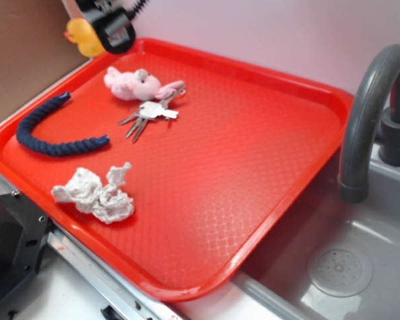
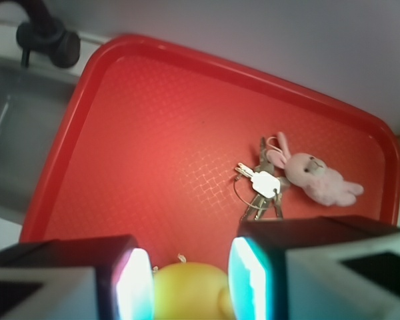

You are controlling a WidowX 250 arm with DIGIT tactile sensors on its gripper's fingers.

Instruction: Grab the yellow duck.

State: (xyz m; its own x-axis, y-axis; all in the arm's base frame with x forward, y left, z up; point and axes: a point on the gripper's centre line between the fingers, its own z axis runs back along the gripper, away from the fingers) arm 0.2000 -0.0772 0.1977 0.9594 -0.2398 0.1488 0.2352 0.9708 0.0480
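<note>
End effector (image 2: 185, 280) clamps yellow duck (image 2: 187, 291), raised above tray (image 1: 253, 220)

1. I see a yellow duck (image 1: 85, 38) with an orange beak.
2. The tray (image 1: 253, 167) is red, with a fine diamond texture.
3. The plush bunny (image 1: 132, 84) is pink.
4. The rope (image 1: 45, 127) is navy.
5. The crumpled cloth (image 1: 97, 193) is white; the keys (image 1: 147, 117) silver.

A wide red plastic tray (image 1: 267, 153) carries a pink plush bunny (image 1: 132, 84), metal keys (image 1: 149, 115) touching it, a curved navy rope (image 1: 50, 132), and crumpled white paper (image 1: 97, 194); a grey sink (image 1: 360, 267) adjoins the tray.
</note>
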